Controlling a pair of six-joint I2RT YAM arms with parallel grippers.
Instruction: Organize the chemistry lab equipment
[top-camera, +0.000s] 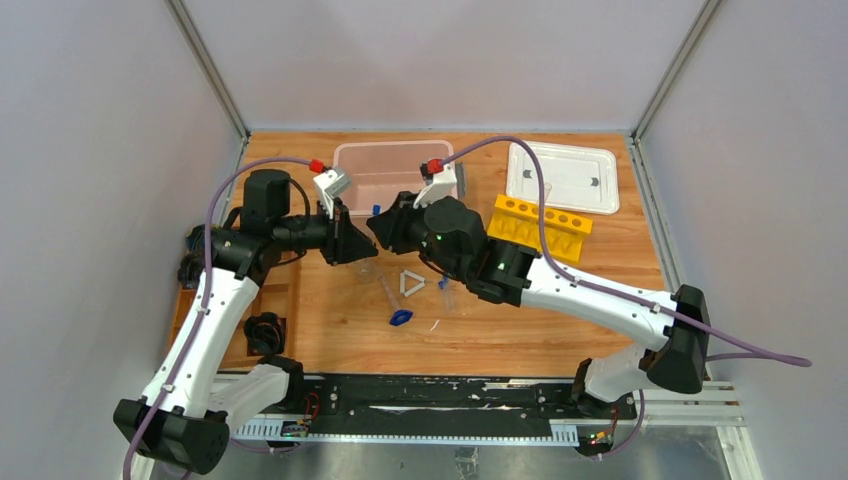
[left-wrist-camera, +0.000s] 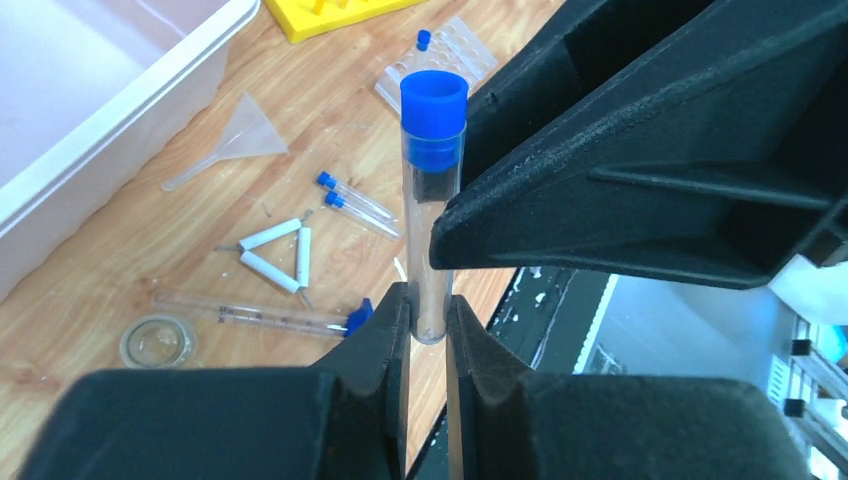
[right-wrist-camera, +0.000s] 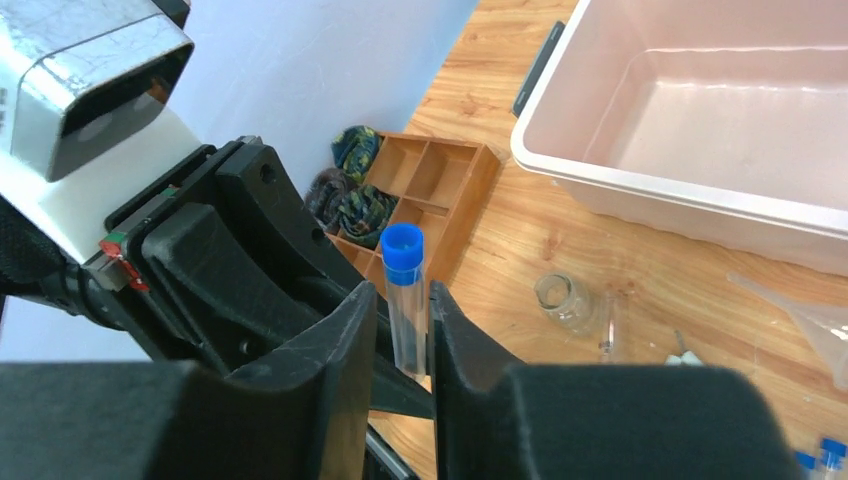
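Handoff in air, near pink bin (top-camera: 400, 145): left claw (left-wrist-camera: 428, 312) pinches blue-capped tube (left-wrist-camera: 432, 120) low; right claw (right-wrist-camera: 403, 312) flanks same tube, grip unclear. Likely passing it.

At the back of the wooden table (top-camera: 600, 320) a pink plastic bin (top-camera: 390, 147) is placed, with a white rectangular lid (top-camera: 560, 178) to its right. A yellow plastic tube rack (top-camera: 515, 222) is set in front of the lid. A white triangle (top-camera: 412, 284) is laid before the bin, and the blue foot of a lying measuring cylinder just before the triangle.
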